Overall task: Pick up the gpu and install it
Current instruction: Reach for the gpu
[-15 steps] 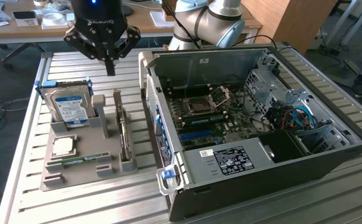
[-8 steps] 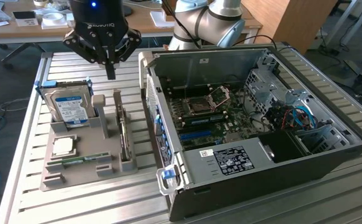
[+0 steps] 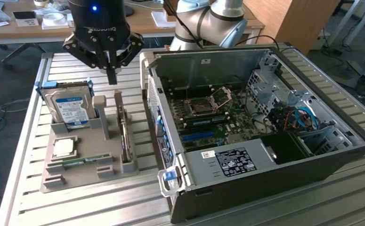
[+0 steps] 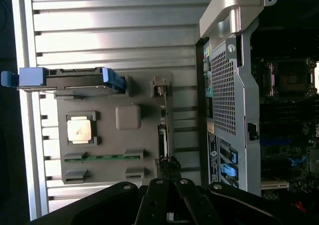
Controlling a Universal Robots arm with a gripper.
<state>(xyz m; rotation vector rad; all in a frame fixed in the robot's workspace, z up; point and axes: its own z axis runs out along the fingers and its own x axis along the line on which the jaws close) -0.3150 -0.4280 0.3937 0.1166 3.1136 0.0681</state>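
Observation:
The gpu (image 3: pixel 126 137) stands on edge in a slot of the grey holder (image 3: pixel 85 176), thin and tan-looking between two uprights. My gripper (image 3: pixel 112 80) hangs above the holder's far end, a little above and beyond the card, with its fingers shut together and nothing in them. In the wrist view the gpu (image 4: pixel 165 130) runs as a narrow strip straight out from my gripper (image 4: pixel 168 172). The open computer case (image 3: pixel 251 160) lies beside the holder on the exterior view's right, its motherboard (image 3: pixel 217 117) exposed.
The holder also carries a silver hard drive with a blue label (image 3: pixel 71 106), a processor (image 3: pixel 64 147) and a green memory stick (image 3: pixel 82 162). The case's side wall (image 4: pixel 227 100) rises close beside the gpu. All rests on a slatted metal table (image 3: pixel 107 207).

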